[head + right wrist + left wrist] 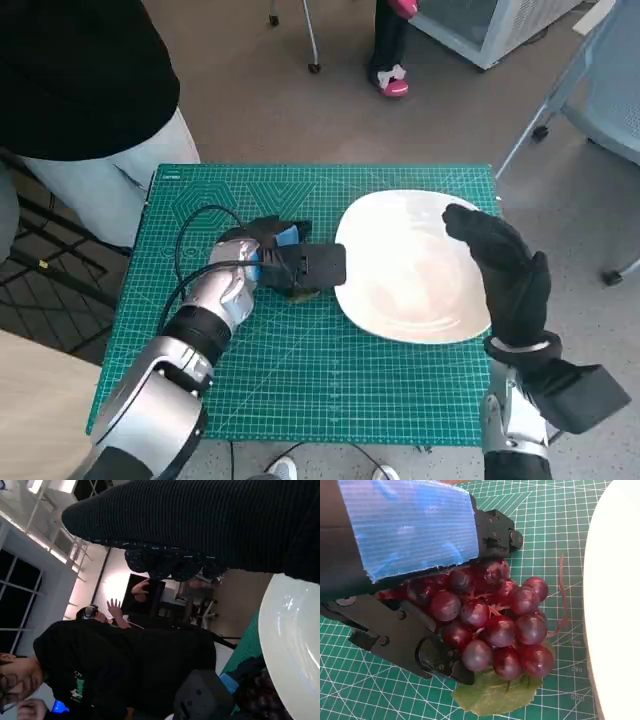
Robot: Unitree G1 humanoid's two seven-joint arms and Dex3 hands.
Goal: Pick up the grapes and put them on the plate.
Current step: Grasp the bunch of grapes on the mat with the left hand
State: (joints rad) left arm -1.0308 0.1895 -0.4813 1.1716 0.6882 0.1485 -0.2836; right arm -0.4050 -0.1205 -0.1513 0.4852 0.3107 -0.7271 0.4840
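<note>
My left robot hand (pixel 415 580) is closed around the bunch of red grapes (pixel 492 622), which lies on the green cutting mat (pixel 300 380) on the worktop, just beside the white plate (pixel 410 265). Lifting and placing remain. My right robot hand (pixel 505 270) hovers over the plate's edge, fingers apart, holding nothing.

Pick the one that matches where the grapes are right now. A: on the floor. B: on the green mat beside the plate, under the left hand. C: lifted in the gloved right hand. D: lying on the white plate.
B: the grapes rest on the green mat under the left hand, clear of the plate rim.
</note>
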